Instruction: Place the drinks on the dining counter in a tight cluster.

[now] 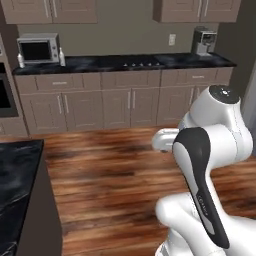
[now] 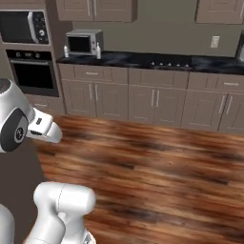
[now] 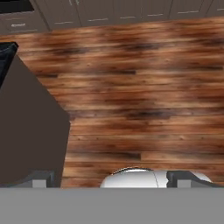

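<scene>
A: Start nearest. How does the claw (image 3: 113,180) stand?

B: Wide open. In the hand view its two dark fingertips (image 3: 41,179) sit far apart at the bottom, with plank floor (image 3: 144,100) showing between and beyond them.

A: And the dining counter?

B: In the hand view it lies toward ten o'clock of the claw. Its dark side panel fills the left, and a corner of the black veined top (image 3: 6,59) peeks out above that. The fingers are apart from it, over the floor.

A: The left base view?

B: The dining counter (image 1: 15,175) sits at eight o'clock in the picture, a black marble slab running off the left edge. The white arm (image 1: 210,150) rises at four o'clock, well apart from it across the boards.

A: Farther back?

B: At twelve o'clock a row of brown cabinets (image 1: 125,105) carries a narrower black counter (image 1: 100,62). A microwave (image 1: 38,49) stands on that counter's left end and a coffee machine (image 1: 204,41) on its right.

A: Any drinks?

B: Two small pale bottle-like things (image 1: 62,56) flank the microwave, but they are too small for me to tell what they are.
</scene>
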You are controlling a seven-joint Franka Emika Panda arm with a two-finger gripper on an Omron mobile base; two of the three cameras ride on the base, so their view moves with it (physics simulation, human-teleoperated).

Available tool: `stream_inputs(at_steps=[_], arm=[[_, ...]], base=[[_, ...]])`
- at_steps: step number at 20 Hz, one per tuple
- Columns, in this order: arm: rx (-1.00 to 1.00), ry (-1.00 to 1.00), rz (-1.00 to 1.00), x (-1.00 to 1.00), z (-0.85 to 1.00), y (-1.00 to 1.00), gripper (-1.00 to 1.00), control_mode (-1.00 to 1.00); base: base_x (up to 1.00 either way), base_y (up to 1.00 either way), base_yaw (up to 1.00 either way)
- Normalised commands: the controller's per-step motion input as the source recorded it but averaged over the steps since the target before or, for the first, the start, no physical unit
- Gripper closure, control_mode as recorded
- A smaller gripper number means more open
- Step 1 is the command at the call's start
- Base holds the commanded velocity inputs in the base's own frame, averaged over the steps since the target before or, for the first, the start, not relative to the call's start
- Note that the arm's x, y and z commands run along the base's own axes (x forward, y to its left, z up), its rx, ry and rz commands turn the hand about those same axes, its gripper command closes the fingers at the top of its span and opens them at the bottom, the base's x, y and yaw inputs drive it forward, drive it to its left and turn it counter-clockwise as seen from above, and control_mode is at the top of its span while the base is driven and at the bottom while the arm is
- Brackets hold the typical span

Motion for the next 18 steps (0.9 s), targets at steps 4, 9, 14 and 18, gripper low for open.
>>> stream_inputs(at_steps=[4, 9, 14, 18], arm=[[0.00, 0.00, 0.00, 0.00, 0.00, 0.00, -1.00, 1.00], [0.00, 0.00, 0.00, 0.00, 0.00, 0.00, -1.00, 1.00], [0.00, 0.00, 0.00, 0.00, 0.00, 0.00, -1.00, 1.00], [0.00, 0.00, 0.00, 0.00, 0.00, 0.00, -1.00, 1.00]], base=[[1.00, 0.00, 0.04], [1.00, 0.00, 0.00], [1.00, 0.00, -0.02], [1.00, 0.00, -0.03]])
